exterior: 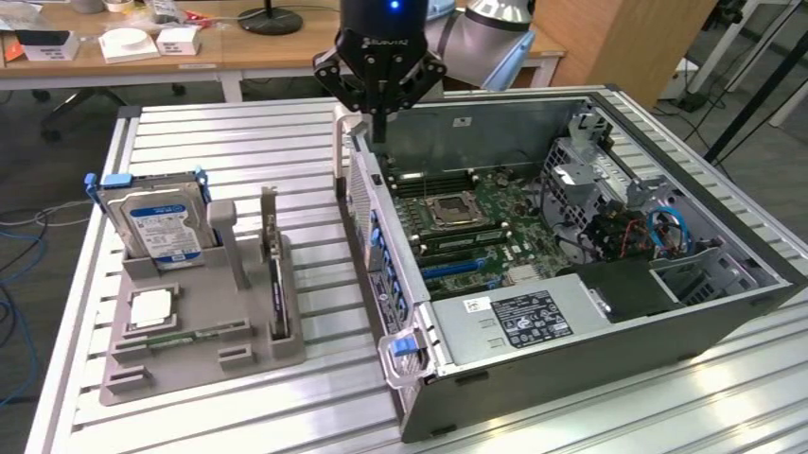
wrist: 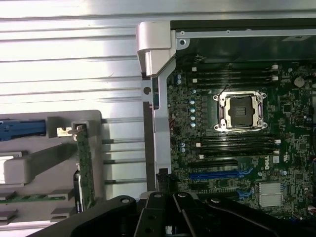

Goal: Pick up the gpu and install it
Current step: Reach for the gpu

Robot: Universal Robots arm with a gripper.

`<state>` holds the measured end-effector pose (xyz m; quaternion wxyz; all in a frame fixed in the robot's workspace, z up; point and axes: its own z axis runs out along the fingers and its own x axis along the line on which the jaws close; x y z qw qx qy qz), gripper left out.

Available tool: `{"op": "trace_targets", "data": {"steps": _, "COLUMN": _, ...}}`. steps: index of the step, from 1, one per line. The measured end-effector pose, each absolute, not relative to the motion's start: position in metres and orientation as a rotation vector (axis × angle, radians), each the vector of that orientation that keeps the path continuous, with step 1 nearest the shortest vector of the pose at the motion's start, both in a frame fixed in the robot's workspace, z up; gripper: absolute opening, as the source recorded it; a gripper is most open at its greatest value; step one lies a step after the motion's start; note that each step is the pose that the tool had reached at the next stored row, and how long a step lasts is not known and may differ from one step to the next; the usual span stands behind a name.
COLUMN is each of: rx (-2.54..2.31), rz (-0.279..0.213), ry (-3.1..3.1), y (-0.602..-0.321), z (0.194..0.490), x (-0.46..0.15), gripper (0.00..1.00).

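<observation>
Well, you have not picked up the gpu (exterior: pixel 275 274) yet, so the whole job is left. It stands on its thin edge in the grey holder (exterior: pixel 189 352), on the side nearest the computer case. Your claw (exterior: pixel 375 128) looks pinched shut with nothing in it. It hangs over the far corner of the computer case (exterior: pixel 555 378), well apart from the gpu.

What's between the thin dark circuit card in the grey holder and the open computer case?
Only bare silver slatted table separates the gpu and case, in both views.
</observation>
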<state>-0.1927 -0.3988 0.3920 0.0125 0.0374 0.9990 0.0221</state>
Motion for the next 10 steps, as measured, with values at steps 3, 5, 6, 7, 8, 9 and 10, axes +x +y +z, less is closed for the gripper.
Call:
{"op": "trace_targets", "data": {"steps": 3, "rx": 0.117, "rz": 0.069, "ry": 3.114, "y": -0.3989, "z": 0.3918, "x": -0.1946, "gripper": 0.11}}
{"op": "trace_targets", "data": {"steps": 5, "rx": 0.117, "rz": 0.069, "ry": 3.114, "y": -0.3988, "z": 0.3916, "x": -0.1959, "gripper": 0.11}}
{"op": "trace_targets", "data": {"steps": 6, "rx": 0.117, "rz": 0.069, "ry": 3.114, "y": -0.3988, "z": 0.3915, "x": -0.1965, "gripper": 0.11}}
{"op": "trace_targets", "data": {"steps": 7, "rx": 0.117, "rz": 0.069, "ry": 3.114, "y": -0.3988, "z": 0.3913, "x": -0.1971, "gripper": 0.11}}
{"op": "trace_targets", "data": {"steps": 8, "rx": 0.117, "rz": 0.069, "ry": 3.114, "y": -0.3988, "z": 0.3913, "x": -0.1977, "gripper": 0.11}}
{"op": "trace_targets", "data": {"steps": 9, "rx": 0.117, "rz": 0.069, "ry": 3.114, "y": -0.3988, "z": 0.3912, "x": -0.1983, "gripper": 0.11}}
{"op": "trace_targets", "data": {"steps": 10, "rx": 0.117, "rz": 0.069, "ry": 3.114, "y": -0.3988, "z": 0.3911, "x": -0.1988, "gripper": 0.11}}
